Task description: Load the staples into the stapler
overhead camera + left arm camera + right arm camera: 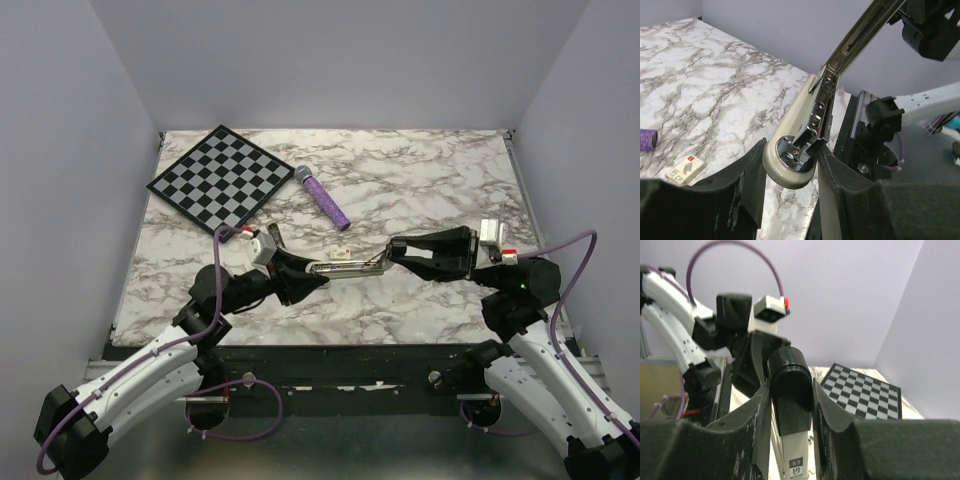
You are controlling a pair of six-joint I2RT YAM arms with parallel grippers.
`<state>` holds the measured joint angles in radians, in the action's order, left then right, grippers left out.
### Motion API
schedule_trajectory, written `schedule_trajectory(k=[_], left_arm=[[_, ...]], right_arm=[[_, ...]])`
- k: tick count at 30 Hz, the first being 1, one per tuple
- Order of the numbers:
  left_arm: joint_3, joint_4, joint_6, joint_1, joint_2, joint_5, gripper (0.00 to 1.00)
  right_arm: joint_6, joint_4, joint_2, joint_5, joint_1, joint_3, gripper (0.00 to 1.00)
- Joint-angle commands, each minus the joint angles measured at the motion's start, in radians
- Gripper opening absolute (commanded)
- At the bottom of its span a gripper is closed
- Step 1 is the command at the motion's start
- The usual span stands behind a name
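The stapler [350, 266] is held open above the table between both grippers. My left gripper [300, 277] is shut on its cream base end, which shows with a chrome hinge plate in the left wrist view [790, 165]. The metal staple channel [860, 35] runs up and away from it. My right gripper [402, 248] is shut on the stapler's black top arm [790, 390], with both fingers pressed on its sides. The small silver-grey block of staples is not visible in any view.
A small cream box [685, 169] lies on the marble just behind the stapler [343, 255]. A purple cylinder [325, 198] lies mid-table. A chessboard [222, 177] sits at the back left, also in the right wrist view [865, 390].
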<state>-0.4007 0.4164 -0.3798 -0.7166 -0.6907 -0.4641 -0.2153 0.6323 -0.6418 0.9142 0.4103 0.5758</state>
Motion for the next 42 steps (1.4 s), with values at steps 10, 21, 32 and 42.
schedule_trajectory(k=[10, 21, 32, 42], left_arm=[[0.195, 0.457, -0.353, 0.028, -0.091, 0.206, 0.0], [0.267, 0.544, -0.4, 0.025, -0.174, 0.222, 0.58], [0.278, 0.601, -0.386, 0.02, -0.254, 0.211, 0.76], [0.022, 0.348, -0.081, 0.019, -0.124, 0.006, 0.98]], right_arm=[[-0.427, 0.814, -0.048, -0.313, -0.022, -0.111, 0.01], [-0.46, 0.896, -0.062, -0.408, -0.031, -0.094, 0.01], [-0.527, 1.026, -0.14, -0.402, -0.034, -0.021, 0.01], [-0.567, 1.014, -0.173, -0.328, -0.036, -0.022, 0.01]])
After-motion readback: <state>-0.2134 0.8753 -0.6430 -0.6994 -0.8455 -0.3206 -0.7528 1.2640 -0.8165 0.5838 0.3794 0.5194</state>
